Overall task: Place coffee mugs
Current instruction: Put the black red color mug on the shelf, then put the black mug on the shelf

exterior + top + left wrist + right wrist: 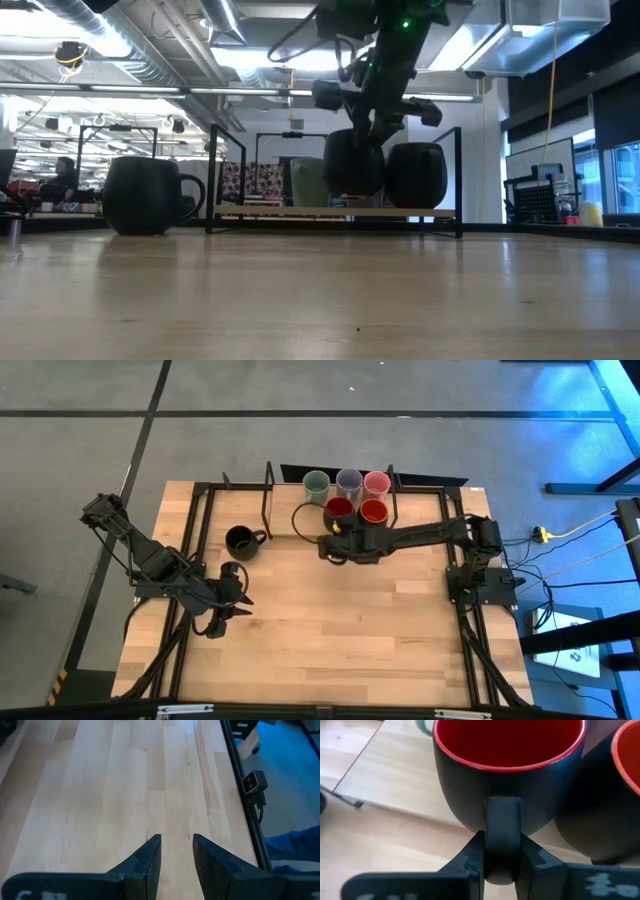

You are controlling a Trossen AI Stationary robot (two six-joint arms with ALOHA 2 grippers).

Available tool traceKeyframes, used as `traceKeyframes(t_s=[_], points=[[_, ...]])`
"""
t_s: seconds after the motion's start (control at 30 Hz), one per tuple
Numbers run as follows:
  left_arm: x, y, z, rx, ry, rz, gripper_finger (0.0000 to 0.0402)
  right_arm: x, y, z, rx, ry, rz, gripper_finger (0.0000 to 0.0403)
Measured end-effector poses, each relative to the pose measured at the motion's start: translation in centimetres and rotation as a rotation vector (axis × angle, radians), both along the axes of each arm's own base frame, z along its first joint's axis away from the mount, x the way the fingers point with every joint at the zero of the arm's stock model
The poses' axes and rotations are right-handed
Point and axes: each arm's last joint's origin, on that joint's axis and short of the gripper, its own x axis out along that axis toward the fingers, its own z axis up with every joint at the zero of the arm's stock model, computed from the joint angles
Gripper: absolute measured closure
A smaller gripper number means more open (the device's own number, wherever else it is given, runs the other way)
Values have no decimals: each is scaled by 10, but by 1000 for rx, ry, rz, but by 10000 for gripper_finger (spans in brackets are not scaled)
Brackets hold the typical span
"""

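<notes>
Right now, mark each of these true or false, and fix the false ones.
1. The right claw is shut on a red-lined mug's handle. True.
2. The black mug sits inside the rack with the others. False: it stands apart on the table, beside the rack.
3. The left claw holds a mug. False: it is empty, above bare wood.
4. Five mugs are grouped at the table's far edge. True.

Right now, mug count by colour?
black mug: 1
pale green mug: 1
lavender mug: 1
pink mug: 1
red-lined mugs: 2, one with its handle in the right gripper, one beside it
Total: 6
</notes>
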Motion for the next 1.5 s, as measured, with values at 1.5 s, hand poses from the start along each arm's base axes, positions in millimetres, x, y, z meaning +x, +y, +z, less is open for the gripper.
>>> traceKeyframes(t_s=[1.5], points=[[0,0,0,-2,1,-4,295,0,2,1,-52,-19,-34,203]])
